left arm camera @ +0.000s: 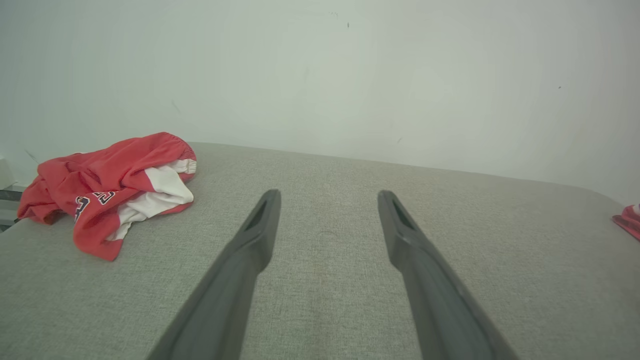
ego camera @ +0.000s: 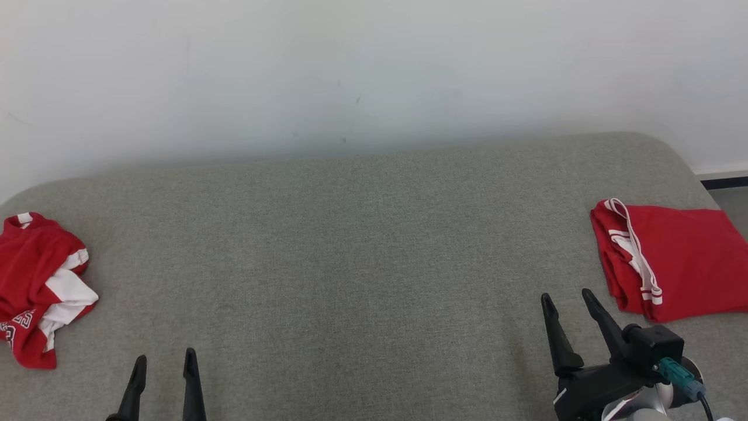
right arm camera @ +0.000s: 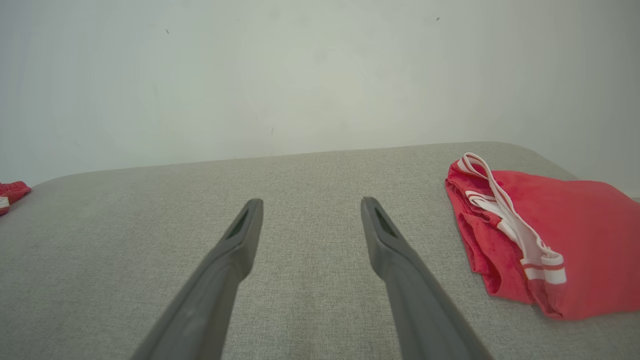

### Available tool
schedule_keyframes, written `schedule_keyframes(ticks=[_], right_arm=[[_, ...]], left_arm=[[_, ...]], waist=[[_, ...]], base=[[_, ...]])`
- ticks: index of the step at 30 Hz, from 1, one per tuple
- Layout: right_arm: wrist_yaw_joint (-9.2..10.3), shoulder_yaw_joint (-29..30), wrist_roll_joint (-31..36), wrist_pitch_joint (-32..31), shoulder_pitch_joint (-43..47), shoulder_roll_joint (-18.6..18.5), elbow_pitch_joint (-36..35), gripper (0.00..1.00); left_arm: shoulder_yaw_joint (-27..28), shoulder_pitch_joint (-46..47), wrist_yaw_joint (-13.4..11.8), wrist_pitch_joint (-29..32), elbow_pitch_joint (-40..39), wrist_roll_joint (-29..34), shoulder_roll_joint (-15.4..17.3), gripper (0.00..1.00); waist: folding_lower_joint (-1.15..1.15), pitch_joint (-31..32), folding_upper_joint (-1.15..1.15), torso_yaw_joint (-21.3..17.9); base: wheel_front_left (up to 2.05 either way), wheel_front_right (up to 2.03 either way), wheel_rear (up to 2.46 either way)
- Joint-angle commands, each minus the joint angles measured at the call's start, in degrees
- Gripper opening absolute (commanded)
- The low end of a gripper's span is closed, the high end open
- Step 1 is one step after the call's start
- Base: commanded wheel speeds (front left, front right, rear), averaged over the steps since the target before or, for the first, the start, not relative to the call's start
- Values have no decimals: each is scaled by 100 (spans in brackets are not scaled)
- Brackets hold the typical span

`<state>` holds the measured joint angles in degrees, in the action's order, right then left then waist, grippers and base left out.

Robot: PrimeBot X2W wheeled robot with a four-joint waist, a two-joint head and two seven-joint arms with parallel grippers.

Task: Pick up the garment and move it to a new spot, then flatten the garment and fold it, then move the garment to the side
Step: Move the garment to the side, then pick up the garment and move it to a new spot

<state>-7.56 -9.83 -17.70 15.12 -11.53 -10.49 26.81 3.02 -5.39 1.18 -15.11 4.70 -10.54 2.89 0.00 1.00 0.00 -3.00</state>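
A crumpled red and white garment (ego camera: 38,286) lies at the left edge of the grey surface (ego camera: 350,245); the left wrist view has the same garment (left arm camera: 110,185) at its left. A folded red garment (ego camera: 672,260) with white trim rests at the right edge, and appears as the folded garment (right arm camera: 540,235) in the right wrist view. My left gripper (ego camera: 164,358) stands open near the front, right of the crumpled garment and apart from it. My right gripper (ego camera: 567,299) is open too, just left of the folded garment, touching nothing.
A pale wall (ego camera: 374,76) rises right behind the grey surface. The surface's rounded right corner drops to a floor with a dark skirting strip (ego camera: 724,182). A wide stretch of grey cloth lies between the two garments.
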Motion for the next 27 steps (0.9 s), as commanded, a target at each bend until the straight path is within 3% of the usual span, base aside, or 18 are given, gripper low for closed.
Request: schedule_keyframes(ticks=[1, 17, 27], right_arm=[[15, 13, 18, 0, 29, -14, -22, 100], [15, 53, 72, 1, 34, 12, -107, 100], [15, 68, 104, 0, 80, 46, -139, 100]], left_arm=[[1, 20, -6, -3, -18, -23, 1, 100], [-68, -4, -63, -3, -37, -39, 0, 100], [-247, -50, -188, -3, 17, -109, 1, 100]], waist=[[0, -2, 0, -7], [0, 8, 0, 76], [0, 34, 0, 713]], base=[[0, 0, 0], [0, 0, 0], [0, 0, 0]])
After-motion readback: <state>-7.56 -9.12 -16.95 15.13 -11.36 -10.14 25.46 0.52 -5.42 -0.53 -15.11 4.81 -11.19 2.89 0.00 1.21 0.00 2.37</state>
